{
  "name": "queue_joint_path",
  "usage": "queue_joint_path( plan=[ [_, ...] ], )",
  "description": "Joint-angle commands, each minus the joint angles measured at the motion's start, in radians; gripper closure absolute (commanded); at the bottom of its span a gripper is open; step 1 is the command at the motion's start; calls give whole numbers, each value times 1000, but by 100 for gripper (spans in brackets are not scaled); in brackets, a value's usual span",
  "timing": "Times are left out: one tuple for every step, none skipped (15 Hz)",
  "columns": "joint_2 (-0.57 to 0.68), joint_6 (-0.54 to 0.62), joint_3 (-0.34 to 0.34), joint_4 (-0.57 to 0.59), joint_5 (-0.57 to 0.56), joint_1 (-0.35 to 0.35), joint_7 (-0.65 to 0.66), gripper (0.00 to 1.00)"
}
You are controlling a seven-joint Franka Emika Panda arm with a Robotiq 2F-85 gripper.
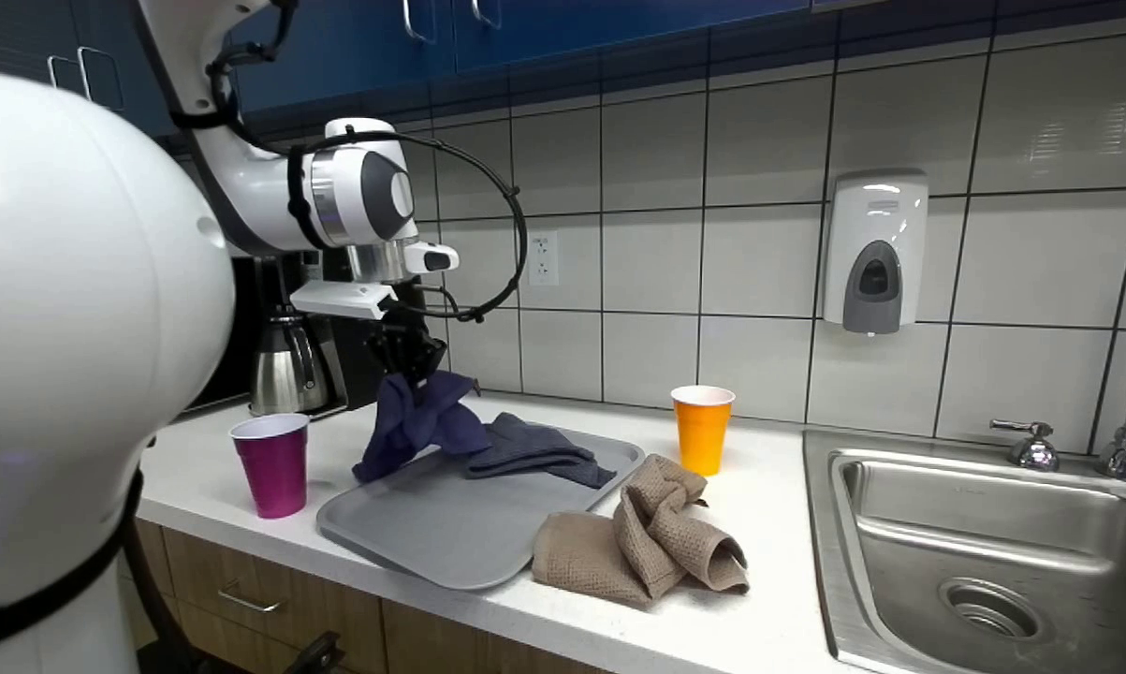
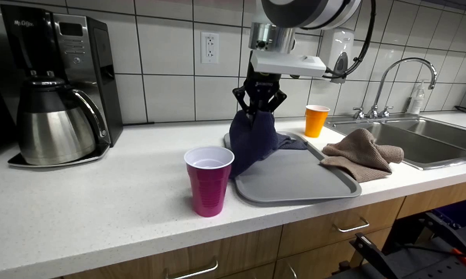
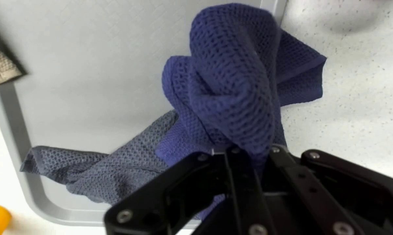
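My gripper (image 1: pixel 416 382) is shut on a purple-blue waffle cloth (image 1: pixel 422 421), which hangs bunched from the fingertips. It also shows in an exterior view (image 2: pixel 252 135) and fills the middle of the wrist view (image 3: pixel 229 75). The cloth hangs over the edge of a grey tray (image 1: pixel 460 524); whether its lower end rests there is unclear. A grey-blue cloth (image 1: pixel 534 449) lies crumpled on the tray, beside and partly behind the held cloth; the wrist view shows it too (image 3: pixel 118 173). A magenta cup (image 2: pixel 208 190) stands upright on the counter close to the held cloth.
A brown cloth (image 1: pixel 637 543) lies crumpled at the tray's sink-side edge. An orange cup (image 1: pixel 701 431) stands near the tiled wall. A steel sink (image 1: pixel 820 543) with a faucet (image 2: pixel 380 89) is beyond. A coffee maker with a steel carafe (image 2: pixel 56 128) stands on the counter.
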Motion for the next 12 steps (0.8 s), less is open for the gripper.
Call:
queue_joint_path(
  plan=[
    [-25,-38,27,35,-28,-10,18,98],
    [-19,-40,33,48,-35,-9,23,98],
    [-10,-40,39,64,-47,-6,30,98],
    [-4,-39,44,76,-56,-4,32,98],
    [2,-39,50,88,-63,-2,33,98],
    [14,-39,57,105,-77,1,40,98],
    [27,-38,63,121,-87,4,41,98],
    [40,-38,69,138,-92,7,40,98],
    [56,-36,73,154,-96,12,39,98],
    [71,-34,75,168,-101,17,39,98],
    [92,-33,75,186,-109,25,42,98],
    [110,-34,74,202,-111,34,40,98]
  ],
)
